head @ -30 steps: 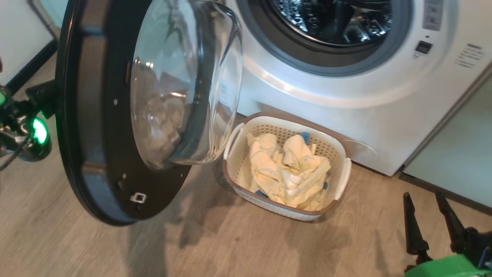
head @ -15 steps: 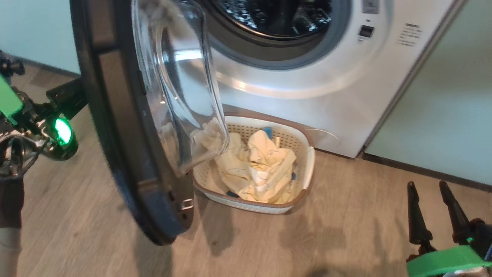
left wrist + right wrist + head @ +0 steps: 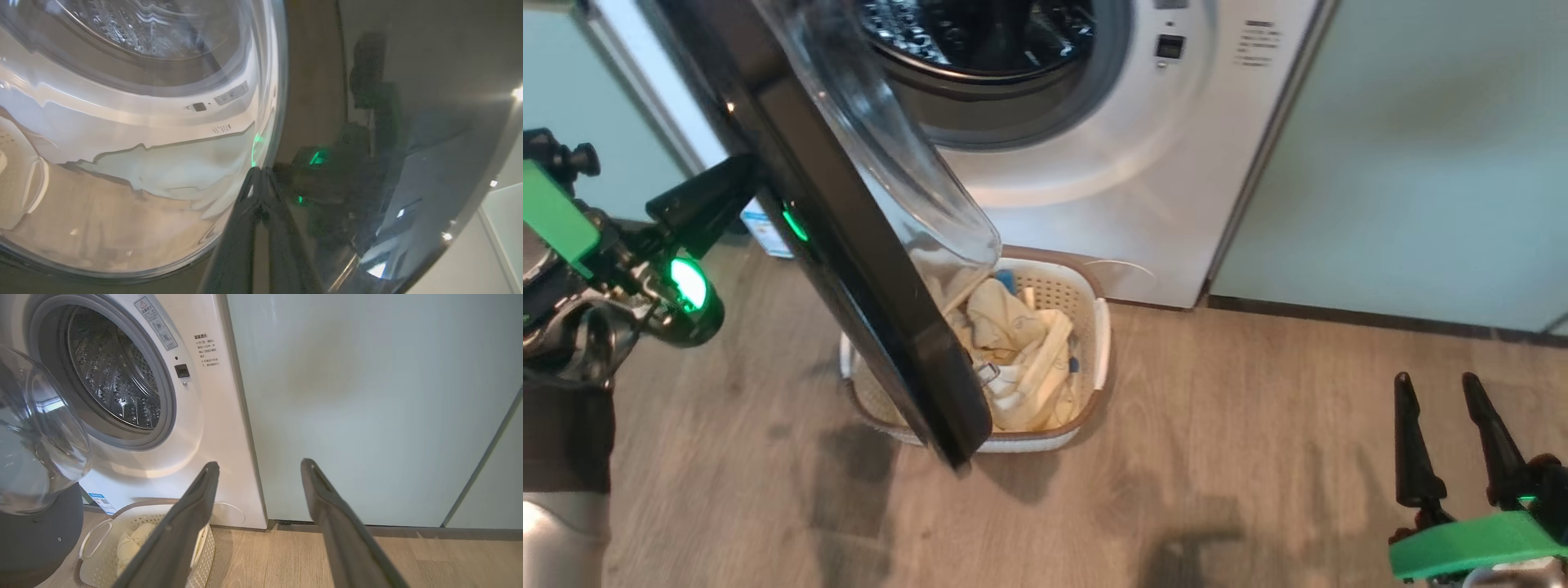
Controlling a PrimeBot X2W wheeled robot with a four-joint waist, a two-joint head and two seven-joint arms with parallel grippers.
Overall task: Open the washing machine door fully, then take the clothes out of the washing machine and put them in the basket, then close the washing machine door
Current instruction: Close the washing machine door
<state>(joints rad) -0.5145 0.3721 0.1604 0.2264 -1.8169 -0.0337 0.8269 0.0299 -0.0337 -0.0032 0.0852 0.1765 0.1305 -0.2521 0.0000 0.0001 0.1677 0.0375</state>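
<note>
Head view, washing machine (image 3: 1111, 163): sitting upper centre, drum bare.
washing machine door (image 3: 849, 269): hanging ajar, centre left.
basket (image 3: 1101, 343): holding clothes (image 3: 1013, 343), lower centre.
left gripper (image 3: 727, 192): pinched closed, pressing door's outer face, likely closing it.
right gripper (image 3: 1436, 382): idling lower right, parted, empty.

basket (image 3: 1102, 343): left part hidden behind the washing machine door (image 3: 841, 245)
clothes (image 3: 1013, 327): partly covered by the door's lower edge
washing machine (image 3: 1111, 180): top cut off; panel print too small to read
</note>
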